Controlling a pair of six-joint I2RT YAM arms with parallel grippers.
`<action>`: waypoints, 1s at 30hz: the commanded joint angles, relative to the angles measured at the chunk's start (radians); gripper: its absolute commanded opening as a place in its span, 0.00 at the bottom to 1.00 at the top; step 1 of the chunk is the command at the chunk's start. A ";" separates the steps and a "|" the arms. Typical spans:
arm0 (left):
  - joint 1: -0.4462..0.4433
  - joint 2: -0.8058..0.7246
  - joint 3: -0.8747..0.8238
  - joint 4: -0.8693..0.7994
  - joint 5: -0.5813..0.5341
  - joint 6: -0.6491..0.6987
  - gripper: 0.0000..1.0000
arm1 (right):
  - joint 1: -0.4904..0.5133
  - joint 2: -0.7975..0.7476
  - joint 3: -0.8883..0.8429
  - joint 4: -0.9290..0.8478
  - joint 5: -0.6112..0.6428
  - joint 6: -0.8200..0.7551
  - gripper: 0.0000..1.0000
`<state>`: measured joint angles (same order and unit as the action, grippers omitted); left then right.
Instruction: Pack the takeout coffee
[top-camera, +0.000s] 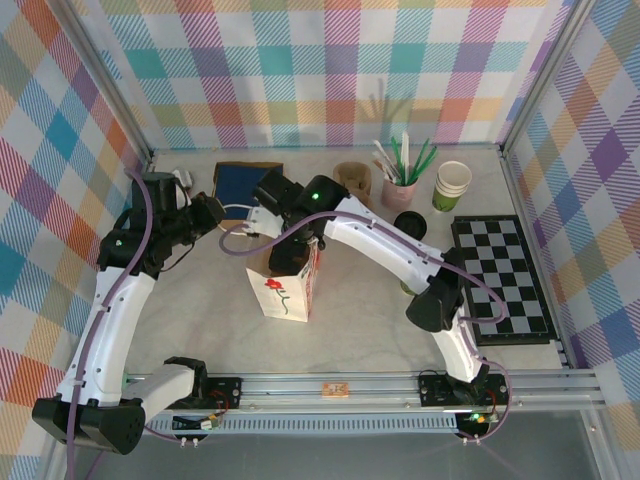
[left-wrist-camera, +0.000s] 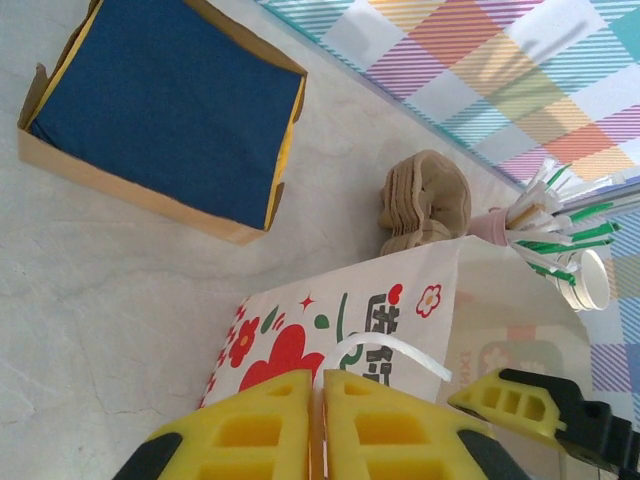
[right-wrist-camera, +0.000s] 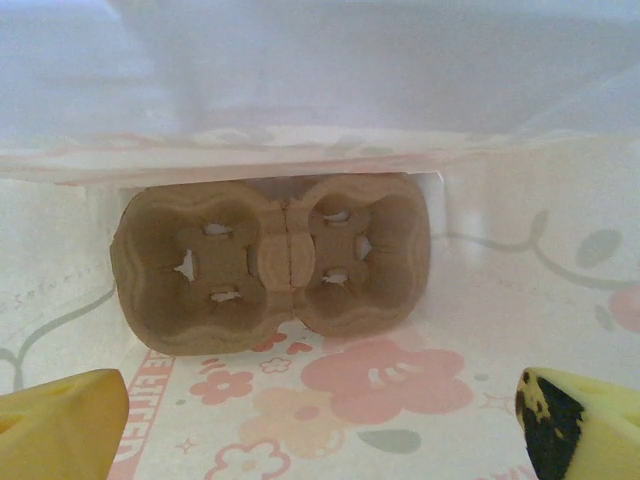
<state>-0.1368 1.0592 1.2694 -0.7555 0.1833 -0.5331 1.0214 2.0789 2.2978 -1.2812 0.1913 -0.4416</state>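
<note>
- The white paper bag is being stood upright on the worktop, with its mouth open and a red flower print on its near face.
- A brown moulded two-cup carrier is being seen lying flat on the bag's floor, against the far wall.
- The right hand is being held inside the bag above the carrier, with its yellow fingers spread wide apart.
- The left hand is being held to the left of the bag's top edge, with the white handle loop between its fingers.
- The takeout coffee is being left outside the bag, on the worktop to its right, under the right arm. A sliver of green cup is showing there, and the lid is being hidden by the arm.
- A round black lid is being shown just beyond the right arm. Whether a cup is under it cannot be told.
- Along the far edge, a cardboard box of blue napkins, a brown carrier stack, a pink cup of straws and a stack of green-and-cream cups are being lined up.
- A checkered mat is being overlapped at its left edge by the right arm.
</note>
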 joint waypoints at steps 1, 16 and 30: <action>-0.011 -0.001 0.040 0.001 0.008 0.013 0.24 | 0.014 -0.069 0.035 -0.017 0.010 0.014 0.99; -0.063 0.044 0.198 -0.080 -0.031 0.120 0.75 | 0.057 -0.149 0.249 -0.048 0.152 0.221 0.99; -0.210 0.305 0.384 -0.233 -0.079 0.299 0.79 | -0.298 -0.181 0.199 -0.099 -0.136 0.749 0.99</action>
<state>-0.3252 1.3361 1.6299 -0.9222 0.1318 -0.2962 0.7872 1.8698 2.5248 -1.3155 0.1757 0.1135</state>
